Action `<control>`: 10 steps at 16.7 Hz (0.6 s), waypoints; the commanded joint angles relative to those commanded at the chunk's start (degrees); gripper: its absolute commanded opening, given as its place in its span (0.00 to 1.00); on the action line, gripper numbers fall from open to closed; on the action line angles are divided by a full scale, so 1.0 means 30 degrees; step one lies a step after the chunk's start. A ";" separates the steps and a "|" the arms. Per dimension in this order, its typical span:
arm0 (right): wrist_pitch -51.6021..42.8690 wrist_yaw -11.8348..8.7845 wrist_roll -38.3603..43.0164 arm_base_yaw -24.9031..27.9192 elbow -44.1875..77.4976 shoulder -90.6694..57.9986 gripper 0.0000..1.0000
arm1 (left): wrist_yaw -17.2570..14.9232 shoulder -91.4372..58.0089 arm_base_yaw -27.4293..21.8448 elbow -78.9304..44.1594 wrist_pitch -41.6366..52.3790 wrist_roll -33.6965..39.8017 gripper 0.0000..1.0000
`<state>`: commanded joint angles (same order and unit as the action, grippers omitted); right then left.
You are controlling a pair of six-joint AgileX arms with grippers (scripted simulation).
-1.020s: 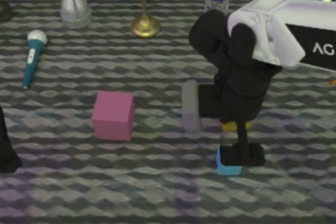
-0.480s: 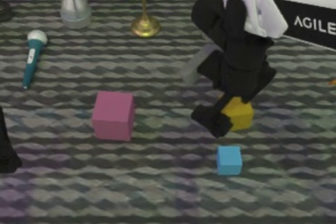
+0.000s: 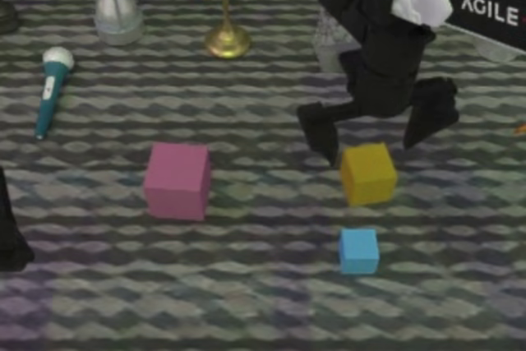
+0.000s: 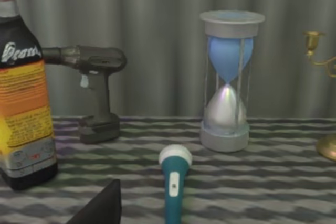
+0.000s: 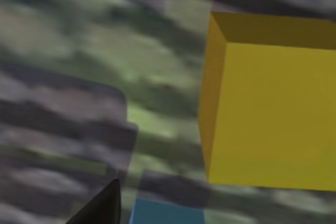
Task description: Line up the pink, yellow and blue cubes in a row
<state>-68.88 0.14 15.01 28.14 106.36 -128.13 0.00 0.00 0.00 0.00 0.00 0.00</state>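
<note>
Top view: the right arm is coming in from the upper right, its body cut off by the frame edge and covering part of a patterned vase behind it; the right gripper [image 3: 374,133] is hanging above the table with fingers spread wide apart, holding nothing, just behind the yellow cube [image 3: 368,173]. Three cubes are sitting on the patterned tablecloth [image 3: 246,285]: one pink cube [image 3: 177,180] left of centre, one yellow to the right, and one blue cube [image 3: 359,251] just in front of the yellow, apart from it. The left arm is showing only as a dark sliver at the left edge [image 3: 10,240], parked; can't tell its fingers. One microphone [image 3: 51,88] is lying in front of one hourglass; the hourglass [image 3: 115,2] and one candelabra [image 3: 226,6] are standing along the back, tops cropped. Left wrist view: one bottle [image 4: 23,93] cut off at the edge, one drill [image 4: 94,93], the hourglass, the microphone, a slice of the candelabra; a dark fingertip [image 4: 102,208] is poking in. Right wrist view: the yellow cube is filling much of the frame, cropped at the side; only a corner of the blue cube is showing.
</note>
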 joint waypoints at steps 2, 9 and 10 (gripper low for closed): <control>-0.0018 0.0018 0.0807 -0.0184 0.0331 -0.0118 1.00 | 0.0000 0.0000 0.0000 0.0000 0.0000 0.0000 1.00; 0.0314 0.0020 0.0913 -0.0153 0.0045 -0.0160 1.00 | 0.0000 0.0000 0.0000 0.0000 0.0000 0.0000 1.00; 0.0764 0.0023 0.0932 -0.0177 -0.0285 -0.0325 1.00 | 0.0000 0.0000 0.0000 0.0000 0.0000 0.0000 1.00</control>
<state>-66.59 0.21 17.81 27.61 105.50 -129.10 0.00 0.00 0.00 0.00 0.00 0.00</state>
